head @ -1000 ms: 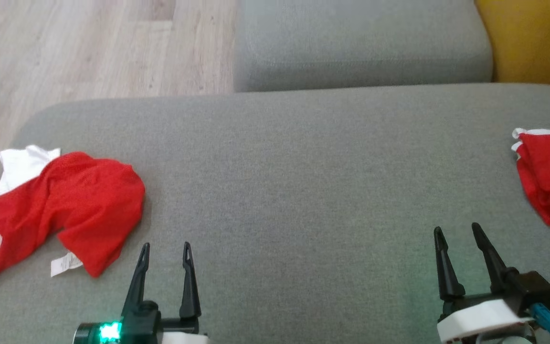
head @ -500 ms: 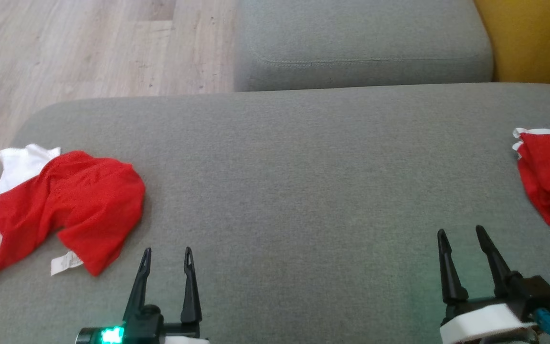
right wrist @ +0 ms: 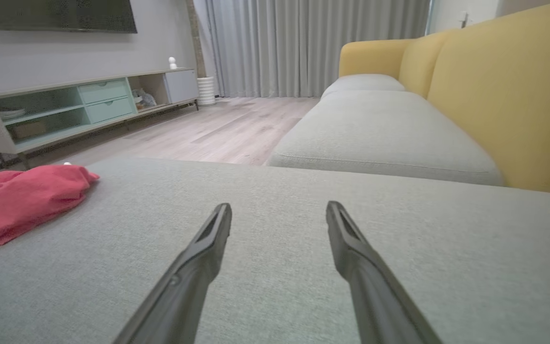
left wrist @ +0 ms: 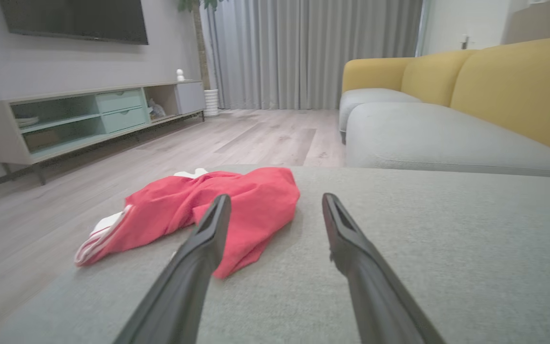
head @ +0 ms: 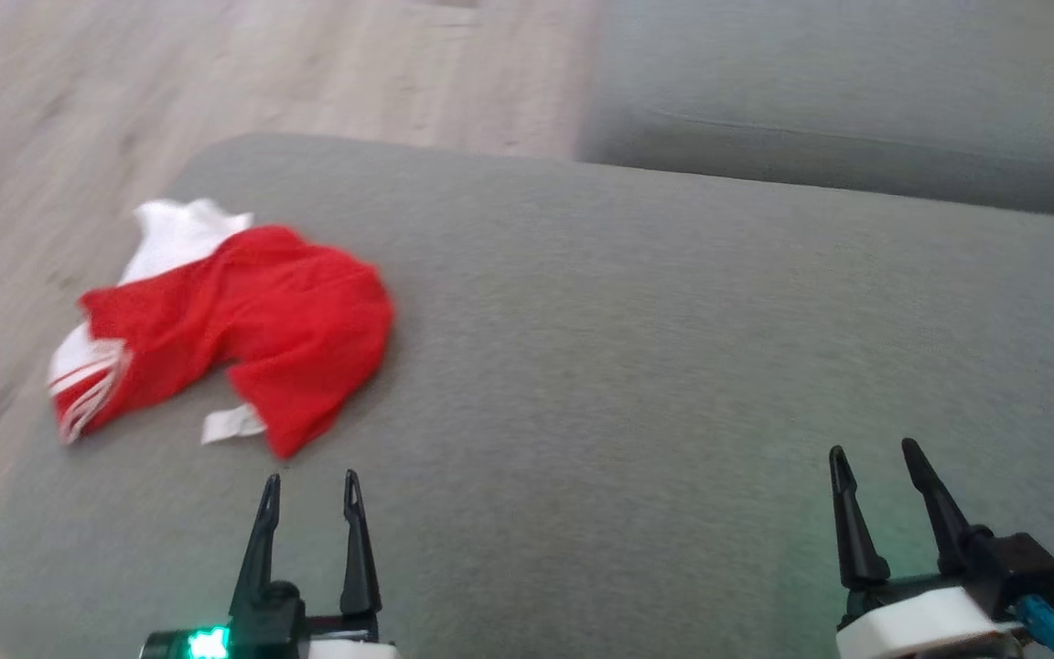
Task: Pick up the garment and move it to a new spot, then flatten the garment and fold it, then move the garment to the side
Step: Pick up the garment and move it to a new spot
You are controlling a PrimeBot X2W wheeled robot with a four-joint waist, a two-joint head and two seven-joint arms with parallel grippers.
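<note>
Seat cushion (head: pixel 637 366): nearest the robot, under both grippers.
Garment (head: pixel 243 320): on the seat cushion near its left end, ahead and to the left of the left gripper.
Left gripper (head: pixel 312 476): over the cushion at lower left, near the garment but apart from it.
Right gripper (head: pixel 872 447): over bare cushion at lower right, well apart from the garment.
Far cushion (head: pixel 838 101): behind the seat cushion, toward the right.
Floor (head: pixel 262 73): beyond and left of the seat cushion.
Backrest (left wrist: pixel 509 86): along the right of the far cushion.
Cabinet (left wrist: pixel 89 119): across the floor, at the left in the left wrist view.
</note>
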